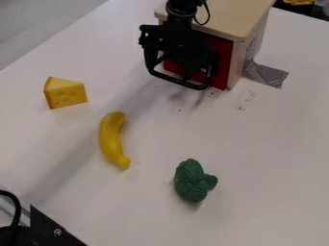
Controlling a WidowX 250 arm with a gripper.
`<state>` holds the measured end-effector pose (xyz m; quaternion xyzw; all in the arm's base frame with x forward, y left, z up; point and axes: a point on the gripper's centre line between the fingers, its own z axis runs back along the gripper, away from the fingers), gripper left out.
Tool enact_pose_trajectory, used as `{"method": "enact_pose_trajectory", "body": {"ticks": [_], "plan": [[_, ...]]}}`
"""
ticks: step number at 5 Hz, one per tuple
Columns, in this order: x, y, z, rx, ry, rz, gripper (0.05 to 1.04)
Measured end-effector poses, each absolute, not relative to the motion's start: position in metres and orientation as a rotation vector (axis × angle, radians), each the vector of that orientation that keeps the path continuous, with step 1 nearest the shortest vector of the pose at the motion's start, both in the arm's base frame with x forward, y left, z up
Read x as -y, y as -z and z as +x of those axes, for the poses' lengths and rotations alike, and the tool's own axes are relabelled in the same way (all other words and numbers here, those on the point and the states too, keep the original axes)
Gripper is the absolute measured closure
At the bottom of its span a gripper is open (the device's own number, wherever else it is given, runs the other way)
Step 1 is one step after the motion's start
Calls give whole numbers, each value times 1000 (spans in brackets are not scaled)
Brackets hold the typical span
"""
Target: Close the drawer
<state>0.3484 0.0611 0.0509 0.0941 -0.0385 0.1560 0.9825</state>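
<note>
Gripper, black and angular (pixel 182 72), hangs at the near side of a pale wooden box-shaped cabinet (pixel 233 15), directly in front of its flat red drawer (pixel 222 60). How far the gripper is open, and whether it has hold of anything, I cannot tell. The drawer sits under the front lip of the cabinet's top, near the upper edge of the camera view; its red face shows mostly to one side of the black parts and lies just behind them. Whether the two touch is hidden.

What the move turns on is this near-to-far line. The long side of the red face slants from upper left to lower right across the view, while the cabinet's depth runs away from it, up and somewhat to the right. The gripper already seems to be on the correct side, so a closing push should go straight back along that depth, square to the face. The drawer looks close to flush, so probably little travel is left. A push that slips sideways could skid along the face or twist the cabinet, though the silvery tape (pixel 268 75) at its foot probably helps to hold it on the white table (pixel 157 202).
</note>
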Motion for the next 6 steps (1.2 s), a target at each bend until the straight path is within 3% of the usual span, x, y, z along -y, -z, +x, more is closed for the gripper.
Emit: {"method": "enact_pose_trajectory", "body": {"ticks": [3, 5, 6], "plan": [[-45, -86, 329, 110, -310, 133, 85], [-27, -119, 303, 27, -303, 92, 85], [-9, -137, 288, 35, -271, 83, 85]]}}
